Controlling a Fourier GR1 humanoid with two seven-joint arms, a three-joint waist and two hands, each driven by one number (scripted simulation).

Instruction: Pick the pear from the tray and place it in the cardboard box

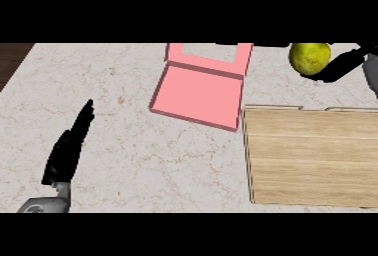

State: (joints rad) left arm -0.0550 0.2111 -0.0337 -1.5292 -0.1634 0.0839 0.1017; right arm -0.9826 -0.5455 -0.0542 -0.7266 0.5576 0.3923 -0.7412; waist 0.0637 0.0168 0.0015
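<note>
The right hand (338, 66), fingers curled round the pear (308, 56), holds it beyond the far edge of the tray (310, 155), right of the pink box (198, 94): the carry looks under way, and next comes a leftward move over that box.

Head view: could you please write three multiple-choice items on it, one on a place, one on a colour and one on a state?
1. Where is the pear?
A. In the right hand, beyond the tray's far edge
B. Lying on the tray
C. On the floor

2. What colour is the open box?
A. Blue
B. Green
C. Pink

3. How is the left hand?
A. Curled round the pear
B. Open, fingers straight, holding nothing
C. Pressing on the box

Answers: 1 A, black fingers wrap the pear past the tray; 2 C, its walls and flap are pink; 3 B, its straight fingers hold nothing.
</note>
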